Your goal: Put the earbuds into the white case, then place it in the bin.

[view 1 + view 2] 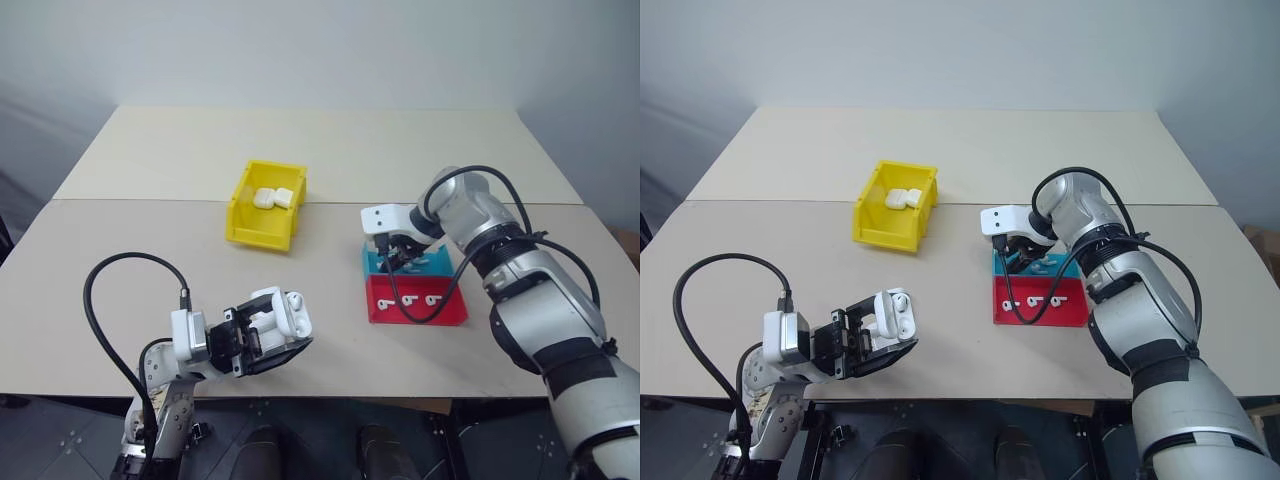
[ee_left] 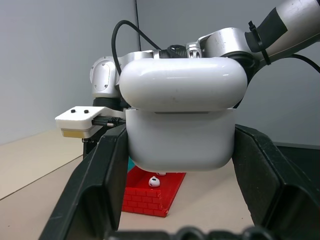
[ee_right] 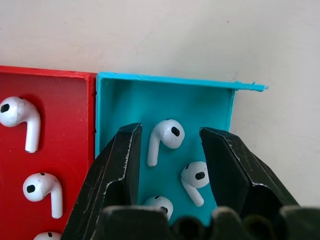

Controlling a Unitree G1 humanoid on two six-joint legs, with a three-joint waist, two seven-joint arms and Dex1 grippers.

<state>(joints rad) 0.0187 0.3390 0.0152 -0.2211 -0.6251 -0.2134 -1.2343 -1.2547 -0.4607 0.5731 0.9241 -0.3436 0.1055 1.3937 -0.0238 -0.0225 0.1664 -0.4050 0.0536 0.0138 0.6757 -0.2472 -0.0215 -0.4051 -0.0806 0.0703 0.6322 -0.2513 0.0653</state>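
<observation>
A: Head views first. Your left gripper (image 1: 262, 335), at 7 o'clock on the table (image 1: 150, 240), is clamped on the white case (image 1: 283, 312), lid raised. The bin (image 1: 262, 228) at 11 o'clock already holds two cases.

B: And wrist views?

A: Left wrist: the case sits pinched between both fingers. Right wrist: your right gripper (image 3: 170, 150) hangs with jaws apart, straddling earbuds (image 3: 165, 137) in the blue tray (image 3: 125, 95); nothing gripped. Judged stage: loading unfinished, binning still ahead.

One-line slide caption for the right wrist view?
Right pincer, open, poised over white earbuds in the blue tray, beside the red tray.
</observation>
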